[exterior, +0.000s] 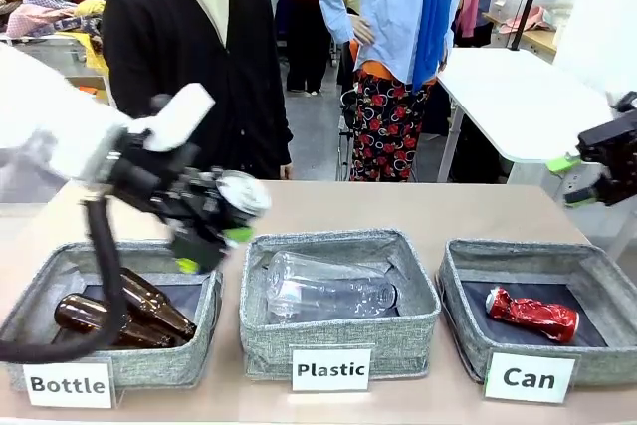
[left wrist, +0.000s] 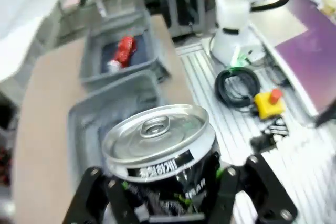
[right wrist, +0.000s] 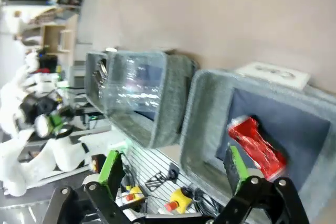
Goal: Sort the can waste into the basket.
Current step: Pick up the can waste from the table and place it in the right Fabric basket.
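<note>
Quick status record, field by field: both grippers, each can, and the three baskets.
left gripper: shut on black can, above the gap between the Bottle and Plastic baskets
right gripper: open, empty, at table's right edge
red can: lying in Can basket
Plastic basket: clear bottle
Bottle basket: brown bottles
remaining: black can not yet in Can basket

- White left arm reaching in from the left side, wrist angled toward the middle, raised above the table.
- Left black two-finger gripper with green pads (exterior: 214,231) clamped tight on the small black metal drink can with silver top (left wrist: 160,153) (lid facing the wrist camera).
- Right black gripper (exterior: 582,178) at the right edge, held high, fingers (right wrist: 112,167) spread wide, nothing between them.
</note>
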Tool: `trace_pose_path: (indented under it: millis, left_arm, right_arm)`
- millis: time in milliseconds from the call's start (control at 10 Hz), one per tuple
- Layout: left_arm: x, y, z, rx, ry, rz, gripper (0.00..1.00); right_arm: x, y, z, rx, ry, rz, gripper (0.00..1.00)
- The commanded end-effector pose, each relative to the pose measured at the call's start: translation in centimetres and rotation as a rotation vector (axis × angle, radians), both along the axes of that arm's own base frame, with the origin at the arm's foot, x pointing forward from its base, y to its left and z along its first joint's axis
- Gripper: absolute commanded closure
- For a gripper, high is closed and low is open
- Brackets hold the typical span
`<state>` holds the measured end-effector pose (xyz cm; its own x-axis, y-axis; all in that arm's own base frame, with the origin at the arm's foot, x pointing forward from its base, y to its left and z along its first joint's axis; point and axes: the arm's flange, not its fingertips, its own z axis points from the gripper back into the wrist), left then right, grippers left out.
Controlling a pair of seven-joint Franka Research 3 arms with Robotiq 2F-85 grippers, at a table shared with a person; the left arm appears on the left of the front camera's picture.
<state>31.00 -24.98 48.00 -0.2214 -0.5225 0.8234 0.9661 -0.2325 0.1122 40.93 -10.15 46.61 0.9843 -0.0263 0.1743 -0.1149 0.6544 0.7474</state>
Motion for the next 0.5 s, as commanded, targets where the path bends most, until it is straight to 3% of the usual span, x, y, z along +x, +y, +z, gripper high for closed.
trace_pose_path:
  millis: [0,200,400]
  left_arm:
    - [0.4,-9.4,1.8,0.119,-0.079,-0.066,1.0]
    - [-1.5,-20.2,2.2,0.206,-0.144,-0.179,1.0]
    - [-1.0,-29.8,2.3,0.295,-0.202,-0.192,1.0]
  right_arm:
    - [-3.6,-2.7,-0.1,-0.067,0.024,-0.073,0.0]
    - [-7.5,-6.3,-0.3,-0.101,-0.012,-0.122,0.0]
    - [-11.1,-9.7,-1.4,-0.14,-0.05,-0.109,0.0]
